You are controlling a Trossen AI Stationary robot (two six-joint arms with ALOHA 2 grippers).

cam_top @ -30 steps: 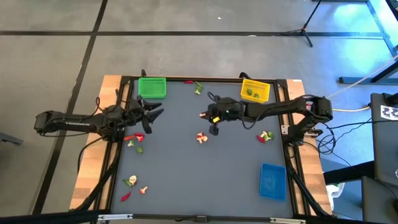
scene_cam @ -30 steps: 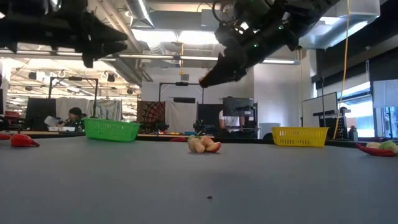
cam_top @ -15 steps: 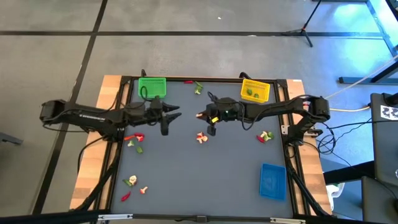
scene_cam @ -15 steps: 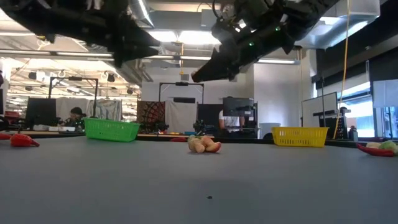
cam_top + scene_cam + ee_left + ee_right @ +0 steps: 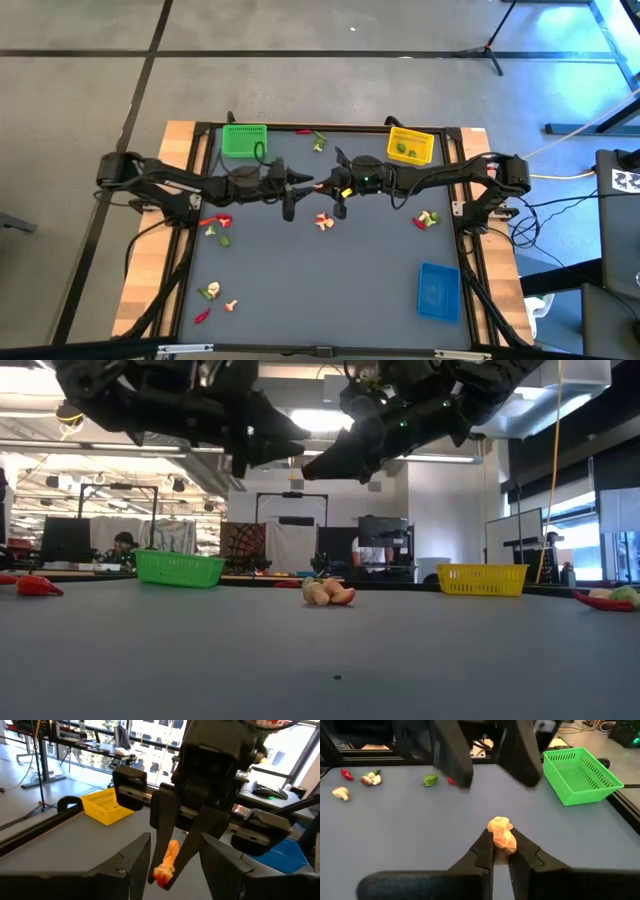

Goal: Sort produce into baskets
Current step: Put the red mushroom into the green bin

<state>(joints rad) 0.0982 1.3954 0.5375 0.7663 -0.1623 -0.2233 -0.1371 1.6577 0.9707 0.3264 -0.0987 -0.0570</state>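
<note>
Handover Lines Up Above the Middle of the Counter

Over the last second the left arm has reached in from beside the green basket [image 5: 244, 140] toward the centre of the counter [image 5: 330, 280], and its left tool [image 5: 293, 186] now hangs tip to tip with the right tool [image 5: 326, 185]. The right tool has barely moved; it is clamped on a small orange-and-cream toy vegetable [image 5: 502, 834], held up in the air. The left tool's fingers stand apart with nothing between them, pointed at that piece.

This looks like a pass from one arm to the other, probably because the piece belongs in the green basket on the left arm's side; that is a judgement, not something seen. The left tool would need to close on the free end before the right lets go.

Much sorting remains. Loose pieces lie near the counter's centre [image 5: 323, 221], by the right edge [image 5: 428, 218] and along the left side [image 5: 216, 228]. The yellow basket [image 5: 410, 146] holds some green pieces; the blue basket [image 5: 438, 291] looks empty
</note>
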